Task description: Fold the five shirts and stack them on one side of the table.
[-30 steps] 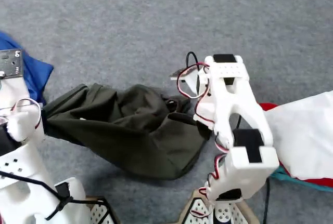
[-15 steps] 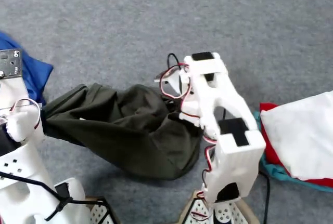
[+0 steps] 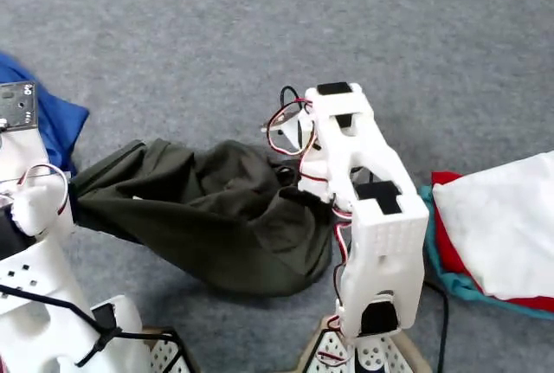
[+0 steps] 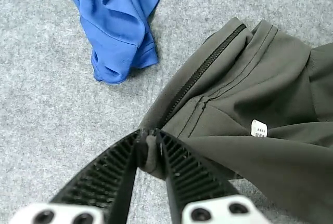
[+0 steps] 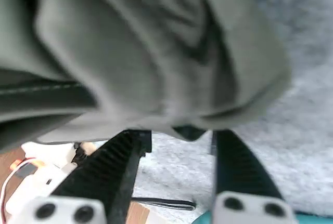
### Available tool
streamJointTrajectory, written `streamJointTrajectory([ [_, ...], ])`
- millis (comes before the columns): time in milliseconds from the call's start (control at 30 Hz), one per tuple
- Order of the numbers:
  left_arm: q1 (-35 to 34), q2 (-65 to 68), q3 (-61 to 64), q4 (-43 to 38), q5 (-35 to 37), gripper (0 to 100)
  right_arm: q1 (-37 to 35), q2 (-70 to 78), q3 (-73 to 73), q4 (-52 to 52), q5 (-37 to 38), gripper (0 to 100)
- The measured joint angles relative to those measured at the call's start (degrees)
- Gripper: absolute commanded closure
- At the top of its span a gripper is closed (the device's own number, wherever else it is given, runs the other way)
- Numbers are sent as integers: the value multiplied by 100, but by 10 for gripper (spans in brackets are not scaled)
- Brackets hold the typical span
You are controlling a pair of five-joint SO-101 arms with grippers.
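A crumpled olive shirt (image 3: 216,217) with a zip lies in the middle of the grey table. My left gripper (image 4: 149,148) is shut on its corner beside the zip (image 4: 200,73), at the shirt's left end (image 3: 82,196). The right arm (image 3: 355,174) stands over the shirt's right edge. In the right wrist view my right gripper (image 5: 174,138) is open, its fingers (image 5: 112,167) spread just under a hanging fold of olive cloth (image 5: 156,52). A blue shirt (image 3: 43,113) lies bunched at the far left, close to the left gripper (image 4: 117,21).
At the right edge lies a stack with a white shirt (image 3: 502,217) on top, a red one (image 3: 446,239) and a teal one (image 3: 450,282) under it. Bare grey table (image 3: 260,35) stretches across the far half. The arm bases stand at the near edge.
The right arm has swung left and drawn in over the olive shirt's right edge, uncovering the stack. The left arm and the shirt have stayed put.
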Motion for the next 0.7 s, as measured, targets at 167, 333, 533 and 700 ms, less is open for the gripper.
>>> streamJointTrajectory([
  [167,0,0,0,0,0,981,-18,35,-97,308,-246,910],
  [333,0,0,0,0,0,981,-18,35,-404,457,-589,991],
  [533,0,0,0,0,0,981,-9,35,-589,457,-1415,993],
  [700,0,0,0,0,0,981,-9,-229,-589,484,-1521,993],
])
